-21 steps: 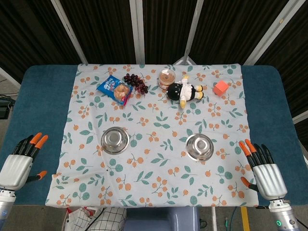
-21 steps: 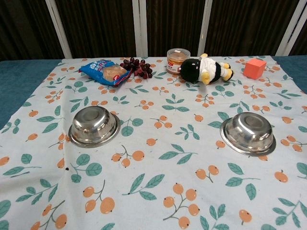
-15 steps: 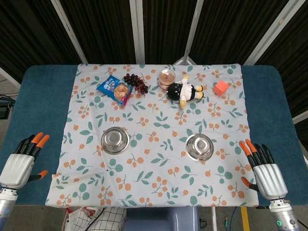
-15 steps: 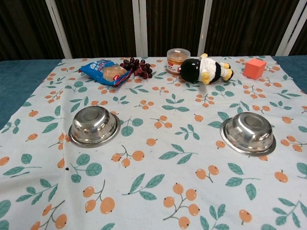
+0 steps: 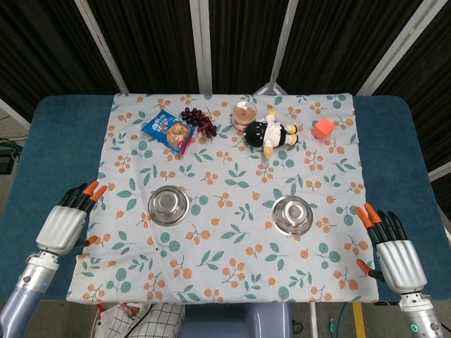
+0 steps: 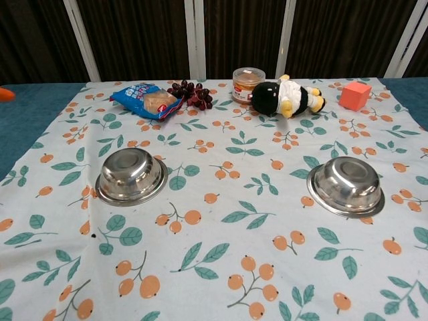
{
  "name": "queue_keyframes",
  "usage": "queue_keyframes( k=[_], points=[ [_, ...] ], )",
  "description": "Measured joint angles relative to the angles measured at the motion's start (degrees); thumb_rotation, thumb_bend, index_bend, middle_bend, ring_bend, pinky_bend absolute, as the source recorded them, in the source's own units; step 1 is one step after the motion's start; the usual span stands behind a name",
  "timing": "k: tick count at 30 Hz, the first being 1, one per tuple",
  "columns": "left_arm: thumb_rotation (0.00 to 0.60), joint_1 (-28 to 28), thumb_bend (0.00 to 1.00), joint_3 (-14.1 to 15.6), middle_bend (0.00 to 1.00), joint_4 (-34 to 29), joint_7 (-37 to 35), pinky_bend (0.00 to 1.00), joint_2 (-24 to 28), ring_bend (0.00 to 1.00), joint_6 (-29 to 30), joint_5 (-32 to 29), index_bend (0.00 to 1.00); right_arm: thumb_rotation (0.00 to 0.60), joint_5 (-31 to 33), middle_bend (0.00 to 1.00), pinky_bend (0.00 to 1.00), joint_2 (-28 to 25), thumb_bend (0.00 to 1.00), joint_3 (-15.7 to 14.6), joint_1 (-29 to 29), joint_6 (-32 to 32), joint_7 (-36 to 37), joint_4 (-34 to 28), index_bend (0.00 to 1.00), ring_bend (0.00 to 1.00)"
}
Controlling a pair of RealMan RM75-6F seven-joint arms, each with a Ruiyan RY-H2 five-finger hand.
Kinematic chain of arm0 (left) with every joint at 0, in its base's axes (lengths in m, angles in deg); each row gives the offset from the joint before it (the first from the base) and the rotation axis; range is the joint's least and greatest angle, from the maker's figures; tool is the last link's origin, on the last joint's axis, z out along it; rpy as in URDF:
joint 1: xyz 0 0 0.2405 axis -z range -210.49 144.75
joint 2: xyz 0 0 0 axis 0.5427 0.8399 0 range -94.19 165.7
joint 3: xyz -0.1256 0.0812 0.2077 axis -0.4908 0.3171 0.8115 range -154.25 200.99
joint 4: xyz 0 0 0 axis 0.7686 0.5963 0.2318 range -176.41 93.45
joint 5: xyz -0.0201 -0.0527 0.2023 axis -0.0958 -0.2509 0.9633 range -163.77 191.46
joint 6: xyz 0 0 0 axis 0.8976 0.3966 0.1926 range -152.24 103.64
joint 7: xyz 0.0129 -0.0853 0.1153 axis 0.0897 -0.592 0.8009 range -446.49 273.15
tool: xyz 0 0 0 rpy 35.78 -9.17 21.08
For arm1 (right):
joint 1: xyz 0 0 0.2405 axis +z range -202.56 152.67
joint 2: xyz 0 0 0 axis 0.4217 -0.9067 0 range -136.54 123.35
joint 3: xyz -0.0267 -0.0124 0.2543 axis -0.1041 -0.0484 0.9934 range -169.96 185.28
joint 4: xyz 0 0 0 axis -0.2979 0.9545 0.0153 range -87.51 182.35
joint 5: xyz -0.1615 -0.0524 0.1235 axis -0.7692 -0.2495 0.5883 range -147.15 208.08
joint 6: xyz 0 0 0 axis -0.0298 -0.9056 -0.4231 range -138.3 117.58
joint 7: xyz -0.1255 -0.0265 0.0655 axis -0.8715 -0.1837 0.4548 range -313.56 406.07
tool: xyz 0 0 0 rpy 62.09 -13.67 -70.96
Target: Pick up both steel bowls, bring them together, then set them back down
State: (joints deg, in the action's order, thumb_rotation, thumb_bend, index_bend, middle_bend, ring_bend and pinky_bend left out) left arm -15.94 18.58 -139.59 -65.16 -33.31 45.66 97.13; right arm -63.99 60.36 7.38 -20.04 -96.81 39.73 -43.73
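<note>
two steel bowls (image 6: pixel 132 176) (image 6: pixel 345 186) sit upside down, well apart, on the floral cloth (image 6: pixel 221 247).

Far edge of the floral cloth (image 5: pixel 232 239): blue snack packet (image 5: pixel 168 130), grapes (image 5: pixel 198 119), lidded jar (image 5: pixel 245 114), plush toy (image 5: pixel 270 132), orange cube (image 5: pixel 323 128).

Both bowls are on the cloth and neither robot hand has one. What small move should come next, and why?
Probably bring the left robot hand further in toward the left bowl. Both hands are open and empty, the right robot hand sits wide of the right bowl, and both bowls rest upside down on the cloth. The left one is nearer its bowl, so closing that gap seems the natural start.
</note>
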Motion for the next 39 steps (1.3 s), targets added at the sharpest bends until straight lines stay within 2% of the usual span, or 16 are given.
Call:
queue_keyframes(
  k=[9,17,24,31,34,39],
  points=[
    [0.6,10.0,0.16,-5.6,0.0,-1.5,15.4,0.11,-6.0,0.0,-9.5,-13.8,0.0,0.6,1.4,0.0,0.0,-0.1,0.23,0.5,0.2,1.0,0.2,0.4,0.0,0.0],
    [0.6,18.5,0.16,-8.1,0.0,0.5,23.9,0.11,-11.7,0.0,-15.5,-26.4,0.0,0.6,3.0,0.0,0.0,0.1,0.23,1.2,0.7,2.0,0.3,0.7,0.0,0.0],
    [0.6,23.8,0.16,-7.3,0.0,3.2,28.7,0.11,-15.4,0.0,-17.4,-34.0,0.0,0.6,3.7,0.0,0.0,0.0,0.23,1.5,0.6,2.1,0.7,0.9,0.0,0.0],
    [0.6,26.3,0.16,-5.0,0.01,5.4,30.7,0.15,-17.6,0.0,-17.3,-37.1,0.0,0.6,4.0,0.0,0.0,0.0,0.23,1.5,0.6,2.2,0.9,1.0,0.0,0.0],
    [0.6,27.1,0.16,-4.1,0.08,6.2,31.2,0.19,-18.4,0.02,-16.7,-37.7,0.01,0.6,4.0,0.0,0.0,-0.1,0.23,1.5,0.6,2.3,1.0,0.9,0.0,0.0],
    [0.6,27.9,0.16,-3.3,0.2,7.3,31.7,0.29,-19.4,0.1,-15.1,-38.0,0.1,0.6,4.0,0.0,0.0,-0.4,0.23,1.4,0.6,2.4,1.4,0.6,0.0,0.0]
  ],
)
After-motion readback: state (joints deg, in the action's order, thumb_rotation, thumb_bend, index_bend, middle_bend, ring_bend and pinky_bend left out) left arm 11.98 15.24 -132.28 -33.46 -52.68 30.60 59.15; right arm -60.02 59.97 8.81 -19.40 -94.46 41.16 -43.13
